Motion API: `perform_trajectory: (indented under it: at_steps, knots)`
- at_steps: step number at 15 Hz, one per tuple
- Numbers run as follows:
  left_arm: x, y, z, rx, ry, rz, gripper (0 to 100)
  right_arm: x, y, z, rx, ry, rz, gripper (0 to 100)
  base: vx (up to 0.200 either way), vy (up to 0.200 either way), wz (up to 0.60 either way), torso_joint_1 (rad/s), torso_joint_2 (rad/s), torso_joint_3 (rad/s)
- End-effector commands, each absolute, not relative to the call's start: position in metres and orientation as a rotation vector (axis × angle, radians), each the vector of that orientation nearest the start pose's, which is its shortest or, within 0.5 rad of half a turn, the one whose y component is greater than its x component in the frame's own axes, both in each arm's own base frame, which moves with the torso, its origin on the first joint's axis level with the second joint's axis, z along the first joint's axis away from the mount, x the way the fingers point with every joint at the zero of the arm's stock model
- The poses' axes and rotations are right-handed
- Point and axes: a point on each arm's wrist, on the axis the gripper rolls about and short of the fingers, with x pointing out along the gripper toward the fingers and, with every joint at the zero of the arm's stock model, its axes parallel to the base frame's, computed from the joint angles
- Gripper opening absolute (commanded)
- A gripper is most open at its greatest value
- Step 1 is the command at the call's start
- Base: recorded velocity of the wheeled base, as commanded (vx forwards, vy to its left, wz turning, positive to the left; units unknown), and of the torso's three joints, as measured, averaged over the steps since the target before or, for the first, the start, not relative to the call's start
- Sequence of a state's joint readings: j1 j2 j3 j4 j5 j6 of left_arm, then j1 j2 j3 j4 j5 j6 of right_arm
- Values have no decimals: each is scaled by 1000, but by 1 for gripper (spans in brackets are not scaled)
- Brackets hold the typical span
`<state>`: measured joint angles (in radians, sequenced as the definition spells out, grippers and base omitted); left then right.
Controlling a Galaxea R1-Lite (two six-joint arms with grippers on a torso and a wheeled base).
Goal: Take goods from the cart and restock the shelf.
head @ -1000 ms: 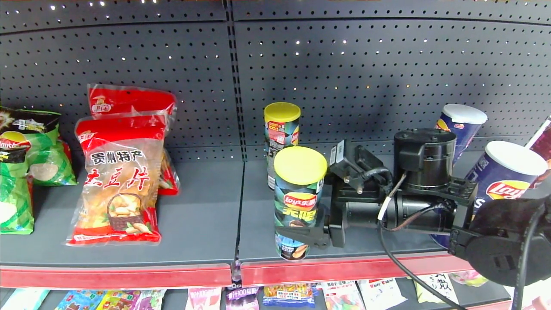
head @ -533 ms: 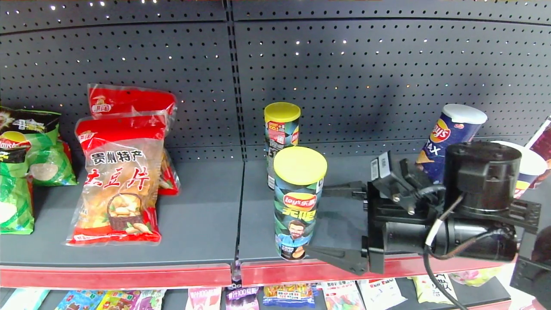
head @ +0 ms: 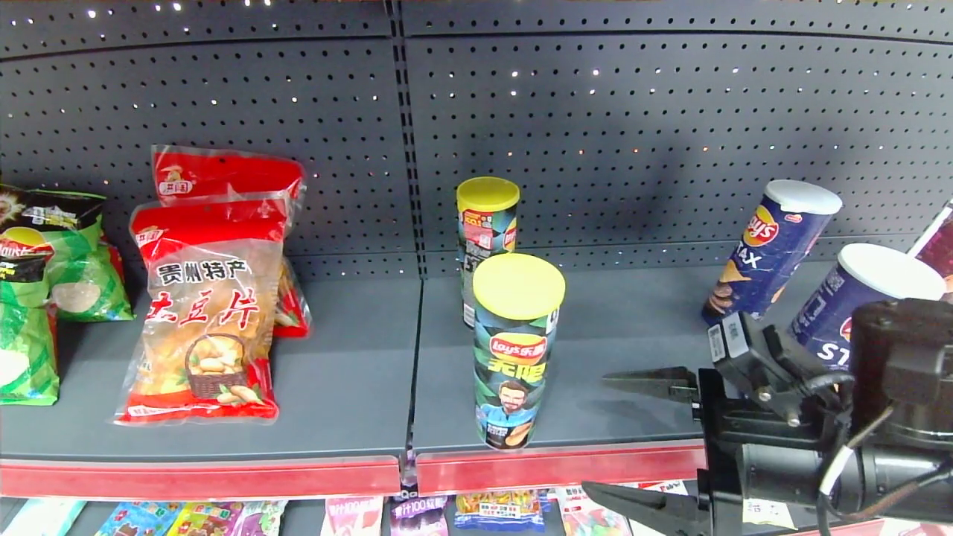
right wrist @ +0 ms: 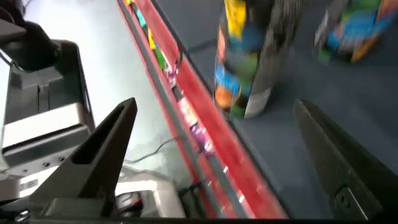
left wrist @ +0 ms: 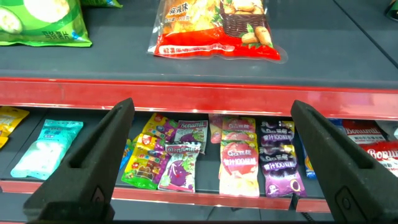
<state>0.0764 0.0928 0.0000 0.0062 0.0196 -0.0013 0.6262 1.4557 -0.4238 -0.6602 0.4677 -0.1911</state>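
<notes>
A yellow-lidded chip can (head: pixel 517 350) stands upright at the front edge of the grey shelf (head: pixel 342 372). A second one (head: pixel 488 223) stands behind it. My right gripper (head: pixel 607 435) is open and holds nothing. It sits to the right of the front can, apart from it, level with the shelf's red rail. In the right wrist view the can (right wrist: pixel 239 56) is blurred beyond the open right gripper (right wrist: pixel 214 109). My left gripper (left wrist: pixel 212 106) is open and holds nothing. It hangs in front of the red rail (left wrist: pixel 199 93), below the red snack bag (left wrist: pixel 214 28).
Red bags of potato slices (head: pixel 205 313) and green bags (head: pixel 30 298) fill the shelf's left part. Two blue chip cans (head: pixel 774 249) (head: pixel 856 298) lean at the right end. Small candy packets (left wrist: pixel 239 158) lie on the lower shelf. Bare shelf lies between the cans.
My right gripper has drawn back from the front yellow-lidded can to the right and downward. The can stays standing where it was.
</notes>
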Motion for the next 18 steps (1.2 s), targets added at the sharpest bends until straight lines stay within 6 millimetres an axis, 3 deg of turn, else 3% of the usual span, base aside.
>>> perform_trajectory:
  at_steps: [1,10,18]
  knots:
    - [-16,-1,77,-4,100,97,100,167,133,151,-203,295,1098,100,0,0,0,0,0,0]
    - [-16,-1,77,-4,100,97,100,195,144,133,-322,462,750,100,0,0,0,0,0,0]
    - [-16,-1,77,-4,100,97,100,221,162,118,-352,516,695,100,0,0,0,0,0,0]
